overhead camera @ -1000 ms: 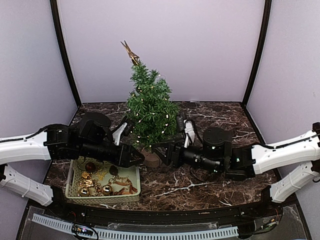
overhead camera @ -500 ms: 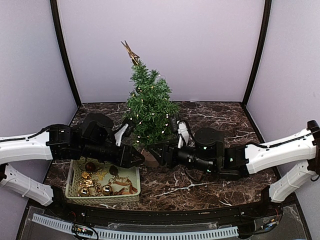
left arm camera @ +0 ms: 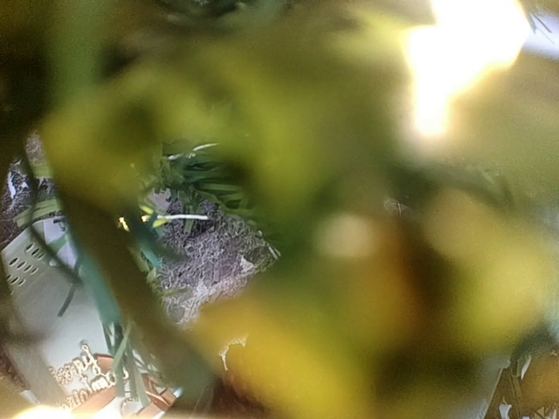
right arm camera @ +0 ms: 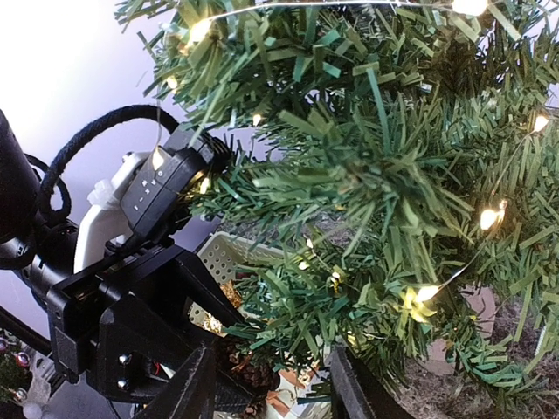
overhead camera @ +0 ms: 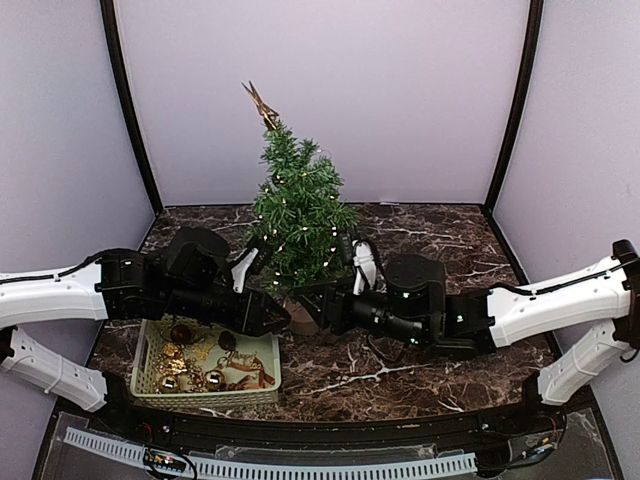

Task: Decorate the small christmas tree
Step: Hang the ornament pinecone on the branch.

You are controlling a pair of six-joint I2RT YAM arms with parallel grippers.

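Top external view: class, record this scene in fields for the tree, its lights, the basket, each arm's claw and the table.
tree: small dark-green bristly artificial christmas tree, upright mid-table, gold topper
lights: warm-white string lights, lit
basket: pale slotted plastic basket, left of the tree's base, holding gold ornaments
left arm: left claw low beside the tree's base; open or shut cannot be told
right arm: right claw open, at the lower branches
table: dark marbled tabletop
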